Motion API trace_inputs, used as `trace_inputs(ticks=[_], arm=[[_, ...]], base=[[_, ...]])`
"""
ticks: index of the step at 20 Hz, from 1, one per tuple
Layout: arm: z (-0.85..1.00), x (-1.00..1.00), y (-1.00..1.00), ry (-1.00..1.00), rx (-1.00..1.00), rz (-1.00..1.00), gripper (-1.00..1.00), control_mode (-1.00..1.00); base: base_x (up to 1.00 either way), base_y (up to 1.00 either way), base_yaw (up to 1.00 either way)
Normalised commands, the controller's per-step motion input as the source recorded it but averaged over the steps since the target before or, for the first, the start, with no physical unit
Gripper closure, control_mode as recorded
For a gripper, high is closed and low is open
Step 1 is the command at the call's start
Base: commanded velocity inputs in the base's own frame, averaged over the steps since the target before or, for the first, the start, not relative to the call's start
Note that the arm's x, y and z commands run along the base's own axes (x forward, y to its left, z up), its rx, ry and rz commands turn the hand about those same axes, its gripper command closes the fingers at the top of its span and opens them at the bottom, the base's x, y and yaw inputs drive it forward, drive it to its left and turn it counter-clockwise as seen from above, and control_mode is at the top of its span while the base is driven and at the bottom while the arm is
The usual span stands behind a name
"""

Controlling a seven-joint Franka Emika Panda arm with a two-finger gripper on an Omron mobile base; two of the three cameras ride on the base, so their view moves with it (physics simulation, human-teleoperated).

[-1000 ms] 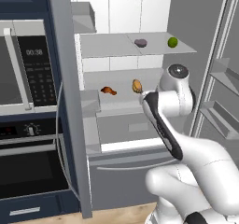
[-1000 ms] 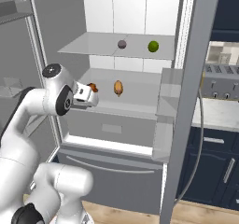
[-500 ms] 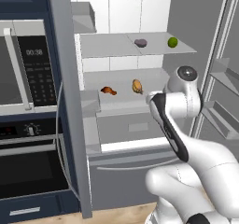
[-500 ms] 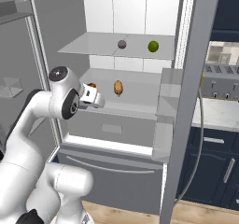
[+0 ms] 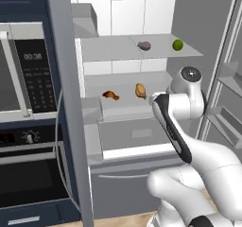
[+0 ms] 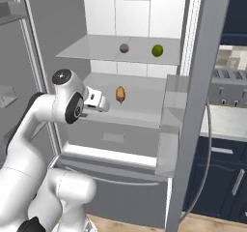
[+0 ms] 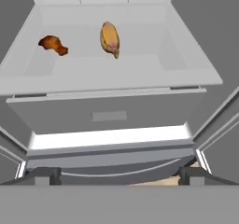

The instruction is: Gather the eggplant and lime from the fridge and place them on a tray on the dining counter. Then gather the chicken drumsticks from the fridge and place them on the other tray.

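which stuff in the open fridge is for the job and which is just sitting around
For the job:
- small dark purple eggplant on the upper shelf
- round green lime beside it on that shelf
- two browned chicken drumsticks on the lower shelf, a darker one and a paler one

Just there:
- black-fronted microwave
- dark oven below it
- silver toaster on the far counter

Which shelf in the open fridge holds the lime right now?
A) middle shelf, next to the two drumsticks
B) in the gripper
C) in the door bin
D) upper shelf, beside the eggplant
D: the lime sits on the upper shelf, apart from the eggplant to its left; the drumsticks lie one shelf lower.
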Motion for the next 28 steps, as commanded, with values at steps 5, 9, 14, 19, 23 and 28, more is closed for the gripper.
trace_inputs(ticks=[5,9,14,19,23,28], arm=[[0.0,0.0,0.0,0.0,0.0,0.0,-1.0,1.0],[0.0,0.0,0.0,0.0,0.0,0.0,-1.0,1.0],[0.0,0.0,0.0,0.0,0.0,0.0,-1.0,1.0],[-0.05,0.15,-0.08,0.0,0.0,0.01,-1.0,-1.0],[-0.23,0.09,-0.1,-0.06,0.0,0.0,-1.0,-1.0],[-0.19,0.01,0.0,-0.08,0.0,0.0,-1.0,-1.0]], base=[[0.45,0.0,0.0],[0.38,0.0,0.0],[0.04,-0.04,0.0],[0.0,0.0,0.0],[0.0,0.0,0.0],[0.0,0.0,0.0]])
